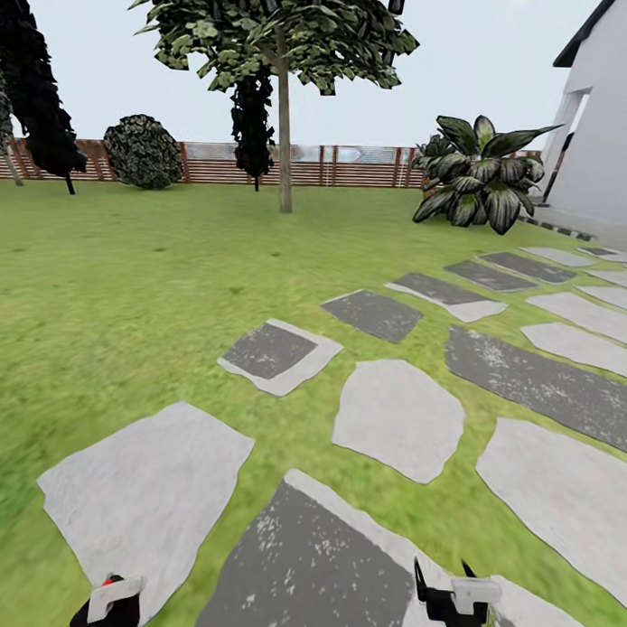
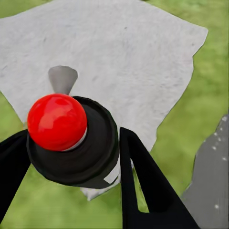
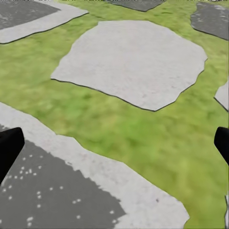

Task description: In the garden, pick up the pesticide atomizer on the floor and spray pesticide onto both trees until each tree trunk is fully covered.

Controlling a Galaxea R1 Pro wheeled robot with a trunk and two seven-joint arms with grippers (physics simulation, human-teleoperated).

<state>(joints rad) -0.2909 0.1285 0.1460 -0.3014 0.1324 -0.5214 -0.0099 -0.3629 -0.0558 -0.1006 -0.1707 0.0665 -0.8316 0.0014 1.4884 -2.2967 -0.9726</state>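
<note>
Your left gripper (image 2: 71, 167) clamps the pesticide atomizer (image 2: 71, 138) upright, right gripper (image 3: 114, 143) open, with the tree trunk (image 1: 285, 141) far ahead, slightly left.

A tree (image 1: 284, 123) stands on the lawn (image 1: 125, 280) ahead, with the fence (image 1: 292, 164) behind it and a shrub (image 1: 143, 151) to its left. Stepping stones (image 1: 398, 418) run forward and rightward toward the building (image 1: 609, 134), a broad-leaved plant (image 1: 481, 175) just left of it.

Green lawn (image 1: 152, 281) bears flat pale and dark grey stepping stones (image 1: 398, 418).
</note>
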